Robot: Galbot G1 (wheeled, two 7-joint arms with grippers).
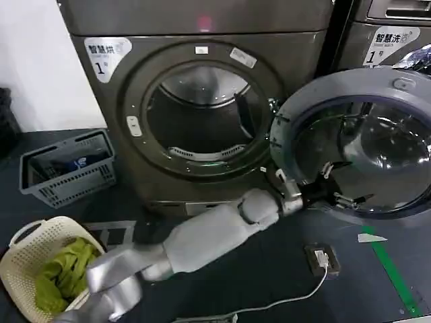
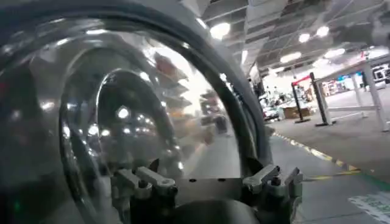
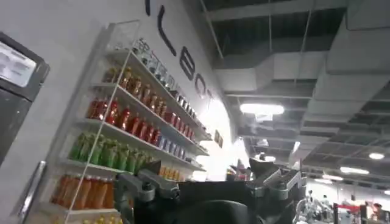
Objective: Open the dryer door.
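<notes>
Nearest, at the lower left of the head view: a cream laundry basket (image 1: 27, 256) holding green cloth (image 1: 64, 272), and beside it the silver left arm (image 1: 202, 239) reaching forward and to the right across the dark floor (image 1: 269, 269). On that floor, a small power strip (image 1: 320, 258) with a white cable, and a green floor stripe (image 1: 394, 272) to its right. Farther left, a grey plastic shopping basket (image 1: 64, 171) with dark items inside.

At the arm's end, the left gripper (image 1: 335, 188), fingers spread wide, right up against the lower inner side of the dryer door (image 1: 357, 141); contact cannot be told. Nothing held. In the left wrist view, the same gripper (image 2: 207, 182) with fingers (image 2: 149, 179) parted before the door's dark bulging glass (image 2: 122, 109).

Door swung fully open to the right, grey inner ring facing the camera, hinged at the right side of the drum opening (image 1: 202, 114). Behind it, the dryer (image 1: 195, 40), grey-brown, with a white corner label (image 1: 104, 57) marked "1". A second machine (image 1: 387, 33) at the far right.

In the right wrist view, the right gripper (image 3: 210, 185), fingers apart and empty, raised before a shelf of bottled drinks (image 3: 128, 140) on a wall.
</notes>
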